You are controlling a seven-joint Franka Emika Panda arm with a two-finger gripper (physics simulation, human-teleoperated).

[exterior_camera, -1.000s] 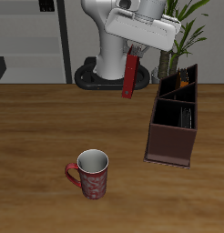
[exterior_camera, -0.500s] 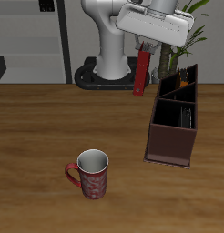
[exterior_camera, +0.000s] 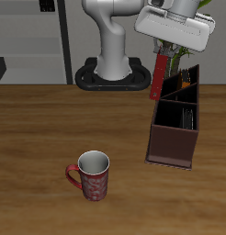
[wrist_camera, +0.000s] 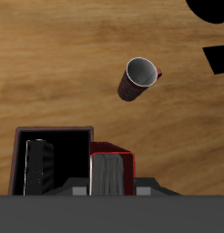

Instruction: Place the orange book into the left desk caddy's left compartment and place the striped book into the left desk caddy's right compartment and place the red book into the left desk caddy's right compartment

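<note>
My gripper [exterior_camera: 162, 53] is shut on the red book [exterior_camera: 158, 77], which hangs upright in the air just beside the far end of the left desk caddy [exterior_camera: 172, 144]. In the wrist view the red book [wrist_camera: 111, 170] fills the space between my fingers [wrist_camera: 79, 191], next to the caddy's rim [wrist_camera: 52, 130]. An orange book [exterior_camera: 184, 74] shows as a sliver in the left compartment, the far end with taller slanted walls. The striped book [exterior_camera: 187, 117] stands inside a nearer section of the caddy, and the wrist view shows the striped book [wrist_camera: 35, 166] upright there.
A red-patterned mug [exterior_camera: 91, 174] stands upright nearer the table's front edge, well apart from the caddy; the mug [wrist_camera: 138, 77] also shows in the wrist view. The robot's base [exterior_camera: 110, 73] and a green plant [exterior_camera: 186, 37] are behind the caddy.
My gripper has carried the red book sideways, from the middle of the table's back to right beside the caddy's far end. Mug and caddy have not moved.
</note>
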